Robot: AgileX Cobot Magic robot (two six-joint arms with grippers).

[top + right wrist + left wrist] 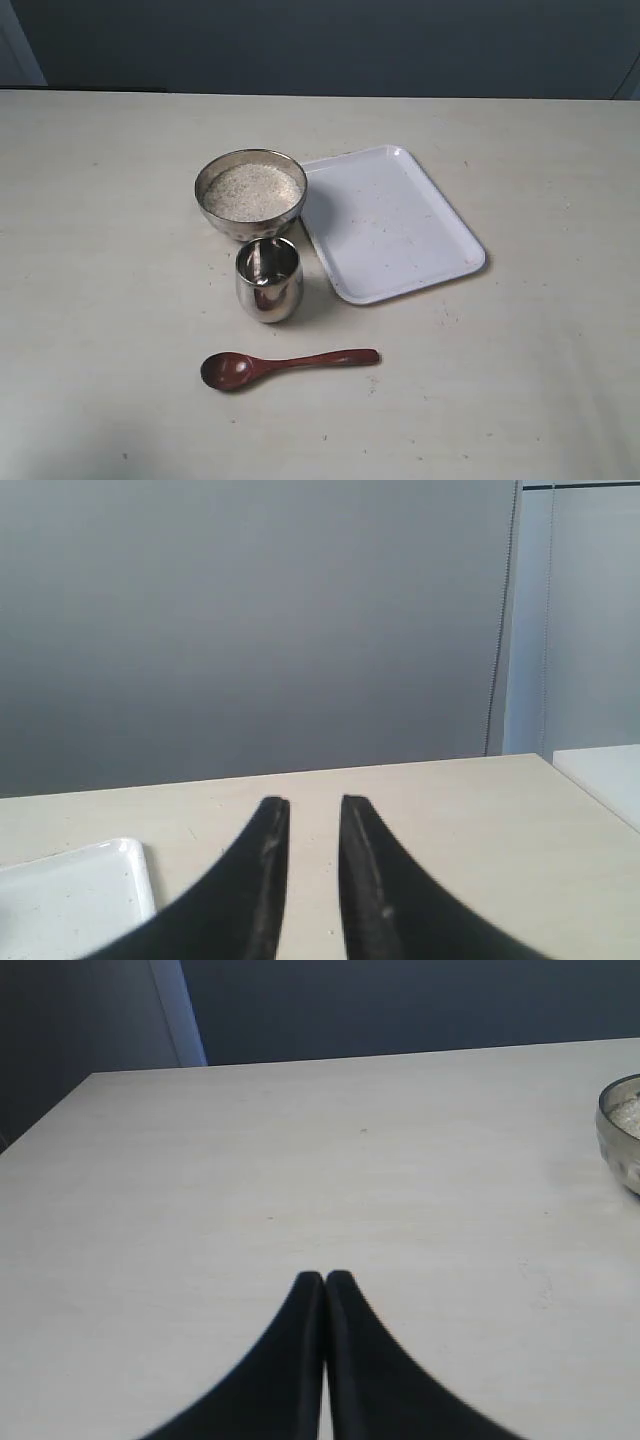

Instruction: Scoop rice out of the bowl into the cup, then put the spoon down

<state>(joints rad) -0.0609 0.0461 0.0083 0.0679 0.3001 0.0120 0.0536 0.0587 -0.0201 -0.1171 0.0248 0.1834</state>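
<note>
We see spoon (pixel 290 364) lower centre of ext. view, on table (pixel 100 300), handle pointing right, so right arm likely nearer. Left hand (pixel 325 1278) closed, empty; right hand (pixel 314 805) narrowly parted, empty.

Left claw (pixel 324 1278) and right claw (pixel 314 802): black, curved, tapering

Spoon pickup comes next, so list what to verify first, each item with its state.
1. Spoon lies clear of other things, handle unobstructed: ok.
2. Bowl holds rice: ok.
3. Cup upright, close to the bowl: ok.
4. Cup empty inside: cannot tell, reflections.
5. Right gripper open and empty: ok.
6. Left gripper open: not ok, fingers shut together.
</note>
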